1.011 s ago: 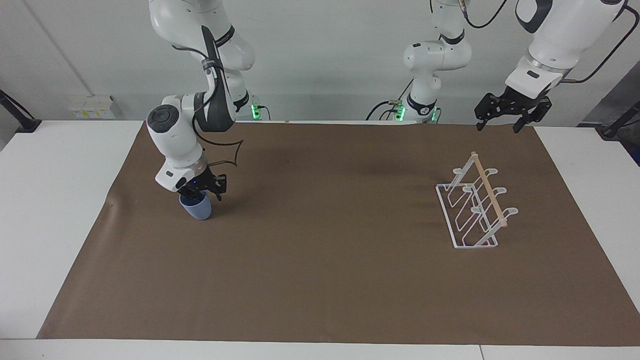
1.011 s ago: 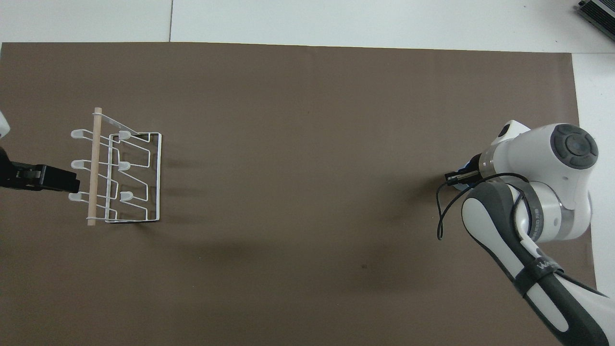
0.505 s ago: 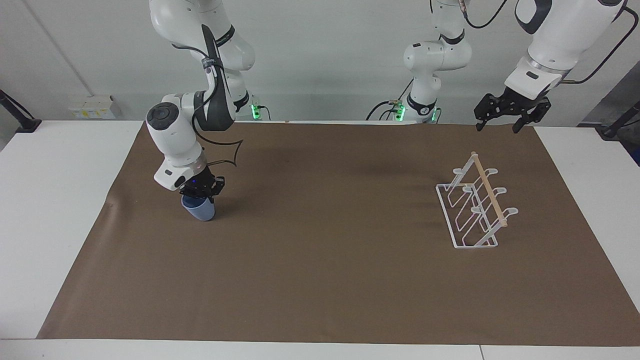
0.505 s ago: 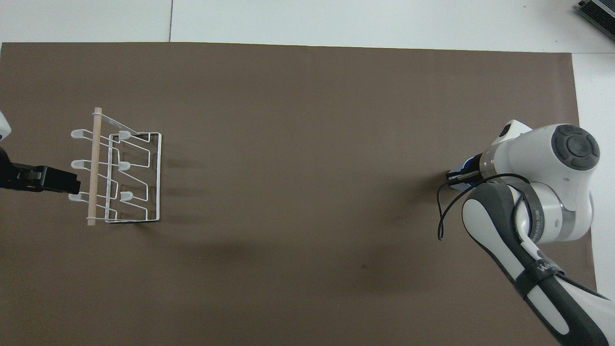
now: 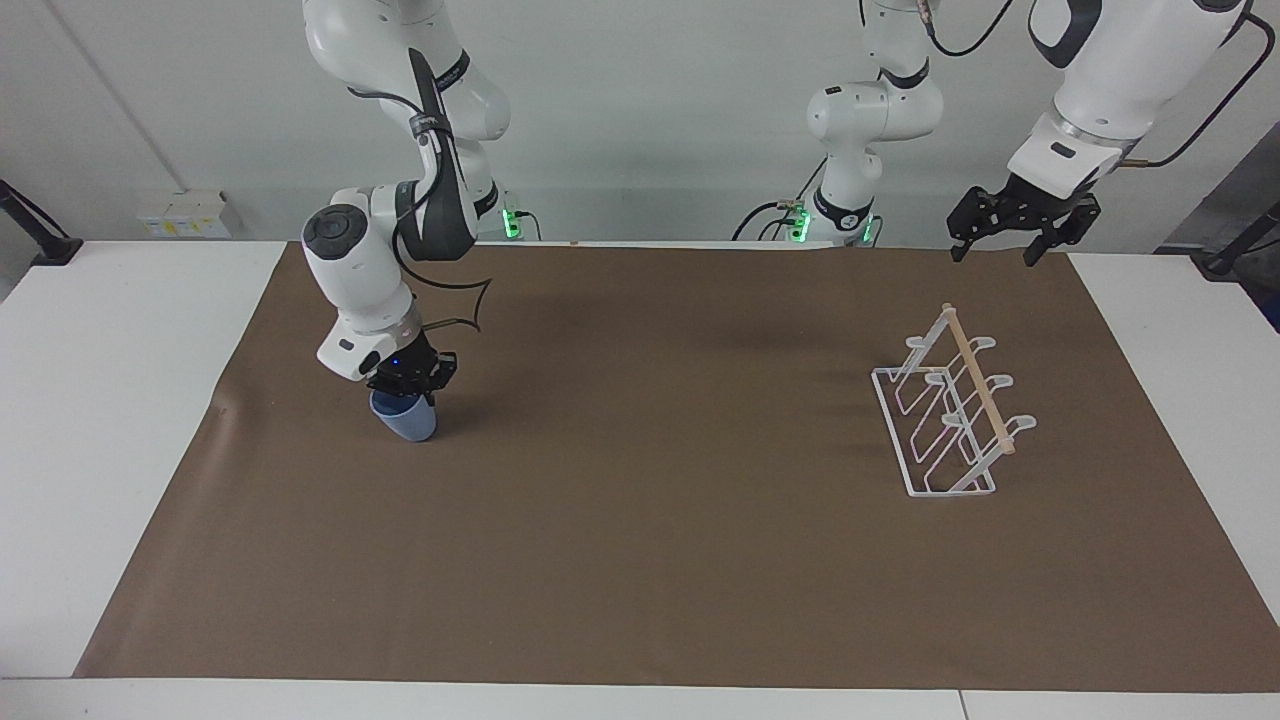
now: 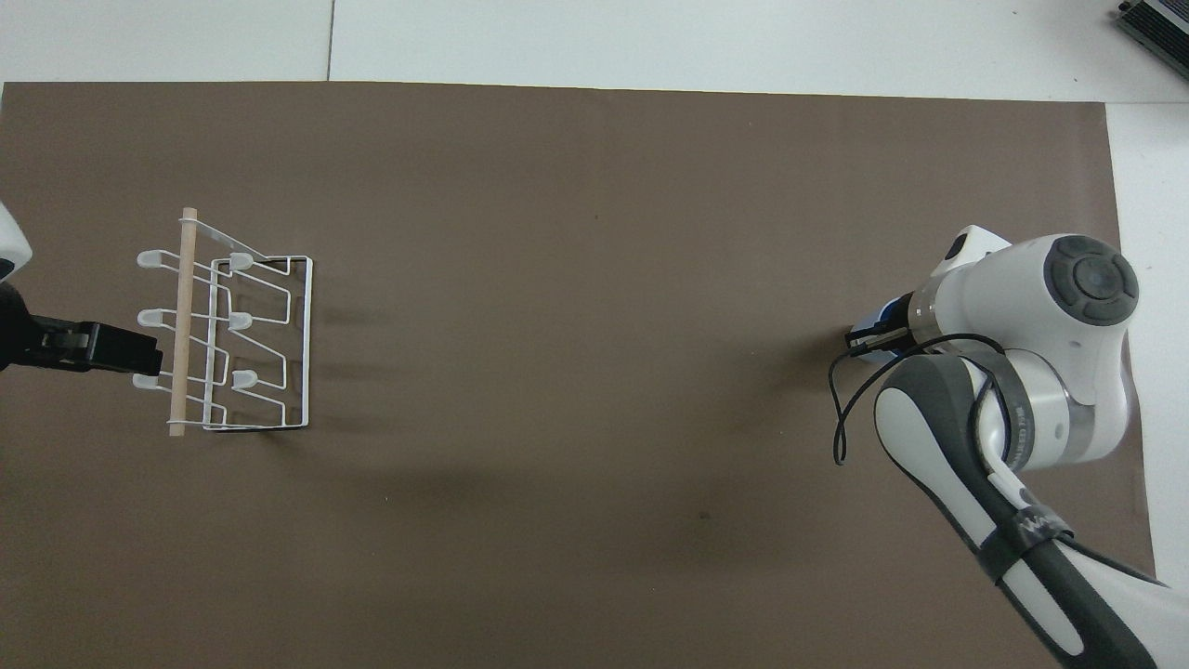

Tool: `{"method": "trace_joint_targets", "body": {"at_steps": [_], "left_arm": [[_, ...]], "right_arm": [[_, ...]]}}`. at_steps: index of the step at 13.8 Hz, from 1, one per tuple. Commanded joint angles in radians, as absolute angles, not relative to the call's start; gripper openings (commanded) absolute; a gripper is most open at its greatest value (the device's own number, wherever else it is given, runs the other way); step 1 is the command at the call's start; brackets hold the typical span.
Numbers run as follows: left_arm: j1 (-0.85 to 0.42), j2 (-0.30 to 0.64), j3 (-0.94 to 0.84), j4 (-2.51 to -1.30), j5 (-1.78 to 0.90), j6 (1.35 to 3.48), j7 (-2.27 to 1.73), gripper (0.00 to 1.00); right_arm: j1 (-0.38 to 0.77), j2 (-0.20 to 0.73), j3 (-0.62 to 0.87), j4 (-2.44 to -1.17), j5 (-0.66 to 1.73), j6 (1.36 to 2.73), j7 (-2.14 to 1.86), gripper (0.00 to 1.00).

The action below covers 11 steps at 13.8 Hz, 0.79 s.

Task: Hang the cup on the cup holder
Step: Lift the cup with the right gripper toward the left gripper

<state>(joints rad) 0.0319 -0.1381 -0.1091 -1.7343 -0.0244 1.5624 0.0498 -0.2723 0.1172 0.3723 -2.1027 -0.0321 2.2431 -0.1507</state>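
Facing view shows the right gripper [image 5: 410, 385] with its jaws clenched on the rim of the small light-blue tapered plastic cup [image 5: 406, 420], tilted at the brown mat toward the right arm's end of the desk [image 5: 120, 400]. The white wire cup holder with its wooden dowel [image 5: 950, 415] stands well apart, every peg bare, so the carry and the hanging are all left to do. The left gripper [image 5: 1010, 235] waits above the mat's edge, jaws released.
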Motion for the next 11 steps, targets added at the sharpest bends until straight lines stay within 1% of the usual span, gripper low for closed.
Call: {"method": "trace_joint_targets", "body": {"at_steps": [1, 3, 6, 7, 11], "left_arm": [[0.021, -0.169, -0.104, -1.773, -0.015, 1.601, 0.02, 1.0], [0.02, -0.172, -0.106, -1.776, -0.014, 1.588, 0.015, 1.0], [0.028, -0.175, -0.107, -1.779, -0.015, 1.591, -0.032, 1.0], [0.026, -0.176, -0.109, -1.782, -0.023, 1.591, -0.108, 1.0], [0.038, -0.207, -0.106, -1.847, -0.199, 1.601, -0.475, 1.0]], "right_arm": [[-0.22, 0.117, 0.379, -2.048, -0.031, 2.217, -0.132, 0.0], [-0.174, 0.117, 0.379, -2.014, -0.009, 2.218, -0.13, 0.0], [-0.121, 0.115, 0.379, -1.977, 0.153, 2.218, -0.129, 0.0], [-0.114, 0.112, 0.379, -1.971, 0.197, 2.218, -0.129, 0.0], [-0.106, 0.107, 0.409, -1.944, 0.386, 2.217, -0.132, 0.0]]}}
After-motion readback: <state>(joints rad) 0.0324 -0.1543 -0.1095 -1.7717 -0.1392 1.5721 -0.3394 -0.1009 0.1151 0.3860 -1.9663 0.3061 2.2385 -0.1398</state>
